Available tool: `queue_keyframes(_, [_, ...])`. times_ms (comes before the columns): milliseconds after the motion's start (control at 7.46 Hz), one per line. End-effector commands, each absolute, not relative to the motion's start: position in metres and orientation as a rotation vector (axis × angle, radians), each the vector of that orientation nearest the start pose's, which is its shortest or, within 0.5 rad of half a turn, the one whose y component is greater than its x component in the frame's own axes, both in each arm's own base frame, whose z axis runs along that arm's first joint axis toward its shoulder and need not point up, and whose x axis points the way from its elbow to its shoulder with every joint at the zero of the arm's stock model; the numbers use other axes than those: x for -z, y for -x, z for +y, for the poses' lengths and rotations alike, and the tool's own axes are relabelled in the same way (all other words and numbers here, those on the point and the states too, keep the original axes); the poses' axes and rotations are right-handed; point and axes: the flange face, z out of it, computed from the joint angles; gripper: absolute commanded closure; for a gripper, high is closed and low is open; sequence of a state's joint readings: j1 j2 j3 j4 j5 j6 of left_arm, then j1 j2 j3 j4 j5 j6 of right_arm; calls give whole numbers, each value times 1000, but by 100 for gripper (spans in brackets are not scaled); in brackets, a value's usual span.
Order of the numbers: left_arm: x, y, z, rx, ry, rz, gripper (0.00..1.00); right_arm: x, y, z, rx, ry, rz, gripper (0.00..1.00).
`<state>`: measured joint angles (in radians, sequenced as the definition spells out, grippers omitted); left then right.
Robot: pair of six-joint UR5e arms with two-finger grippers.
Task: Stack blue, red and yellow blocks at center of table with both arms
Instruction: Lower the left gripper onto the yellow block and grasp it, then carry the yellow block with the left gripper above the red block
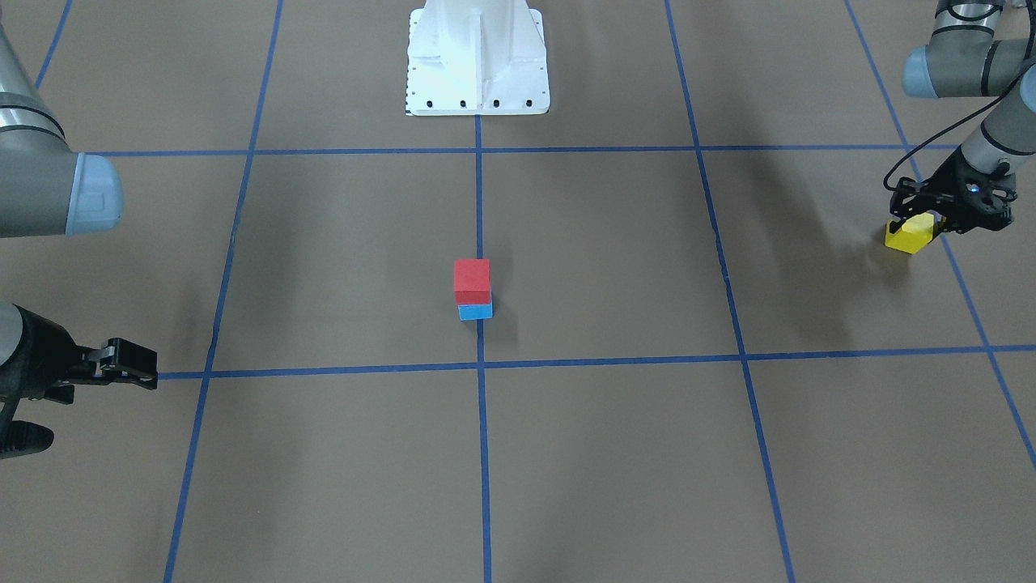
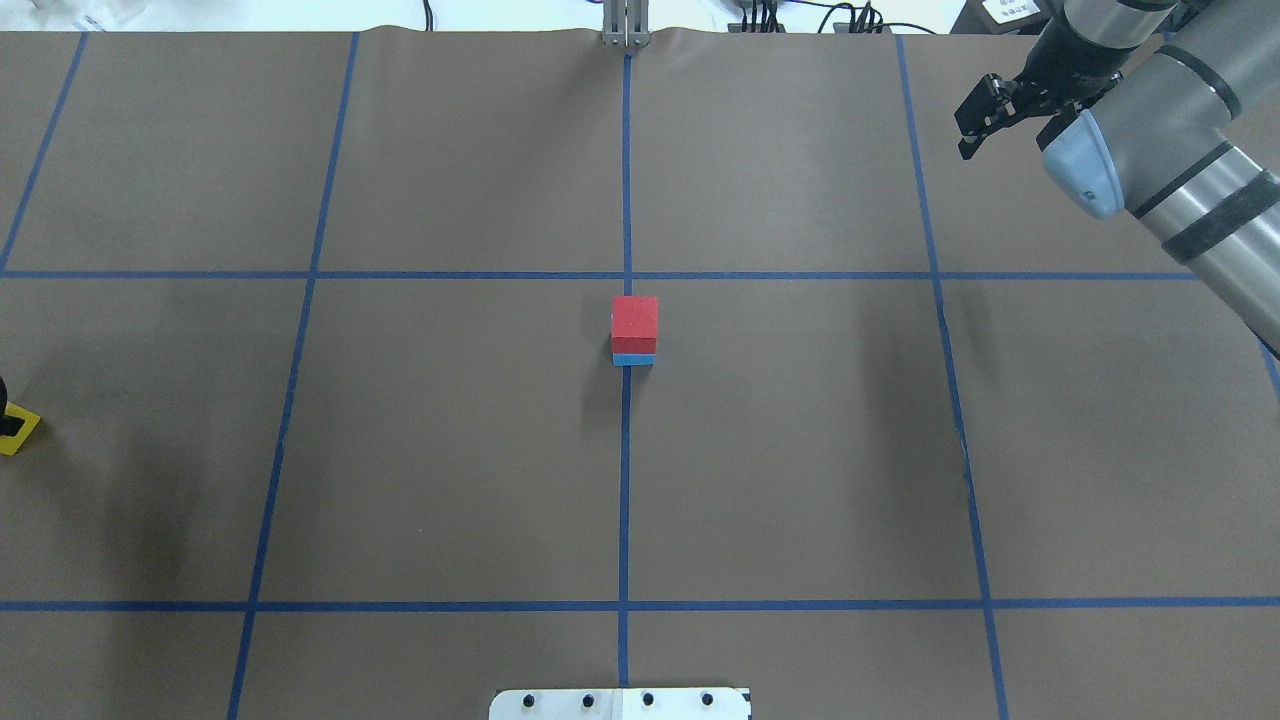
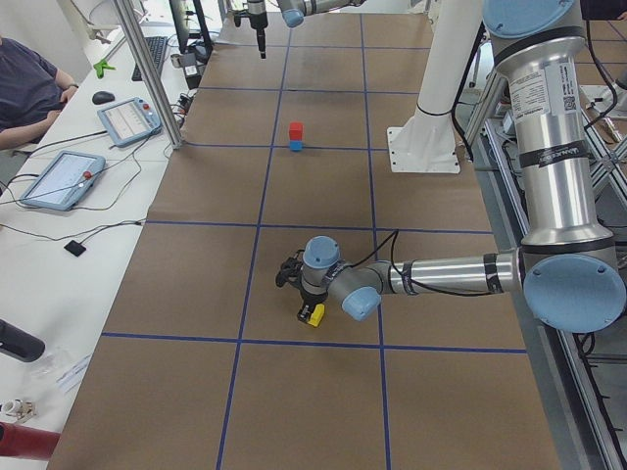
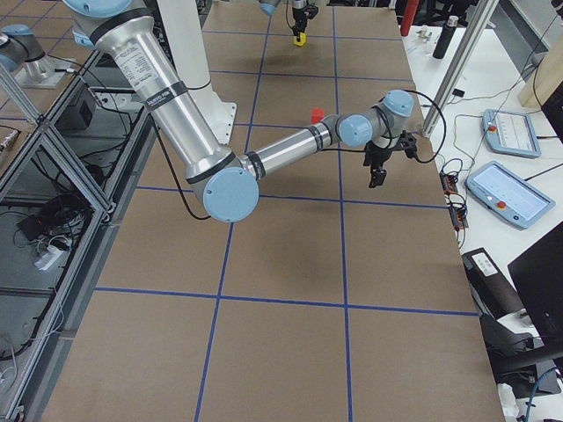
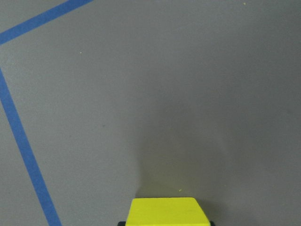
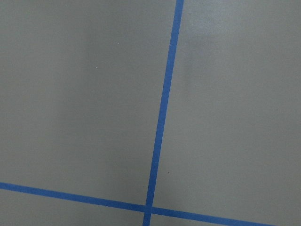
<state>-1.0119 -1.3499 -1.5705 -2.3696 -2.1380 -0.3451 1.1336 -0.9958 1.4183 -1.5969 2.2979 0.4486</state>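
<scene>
Looming at the edge of the front-facing view, the right arm (image 1: 40, 174) shows its thick grey tube and pale blue joint cap out at the robot's right end of the table (image 1: 615, 453). That dull-brown surface spreads wide beneath everything, cut into large squares by thin blue tape lines. The left arm (image 1: 963, 61) reaches low over the opposite end, its forearm stretched out close above the surface. A white metal base plate (image 1: 477, 57) stands on the centre line at the robot's side.

At the right arm's tip, the right gripper (image 2: 1003, 125) hangs above the table with its fingers spread and nothing between them; its wrist camera sees only bare surface and a tape crossing. The left gripper (image 1: 919, 220) points down, its fingers pressed against the sides of the yellow block (image 1: 908, 235). Whether that block rests on the table or sits just clear of it cannot be told.

Well apart from both grippers, the red block (image 1: 472, 279) sits squarely on top of the blue block (image 1: 475, 312). This two-high stack stands on the central tape line, in the middle of the table.
</scene>
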Motion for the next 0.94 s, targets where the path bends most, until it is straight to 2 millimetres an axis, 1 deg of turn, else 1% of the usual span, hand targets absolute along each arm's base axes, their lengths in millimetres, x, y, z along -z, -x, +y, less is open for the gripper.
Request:
queue_keyframes(0, [-648, -164, -408, -367, -196, 802, 100, -388, 240, -671, 133, -35, -811, 0])
queue_keyframes(134, [-598, -169, -425, -344, -152, 786, 100, -386, 240, -672, 134, -38, -812, 0])
queue_keyframes(268, [-520, -179, -455, -311, -107, 763, 100, -385, 238, -672, 133, -41, -812, 0])
queue_keyframes(402, [-433, -193, -481, -287, -53, 736, 100, -384, 238, -672, 132, -42, -813, 0])
queue_keyframes(536, [-360, -209, -508, -251, -10, 722, 100, -384, 238, -672, 131, -41, -813, 0])
queue_keyframes(670, [-294, -234, -528, -149, 12, 743, 100, -384, 238, -672, 132, -42, -813, 0])
queue_keyframes(804, [-253, -277, -532, -94, 41, 767, 100, -384, 238, -672, 134, -42, -813, 0])
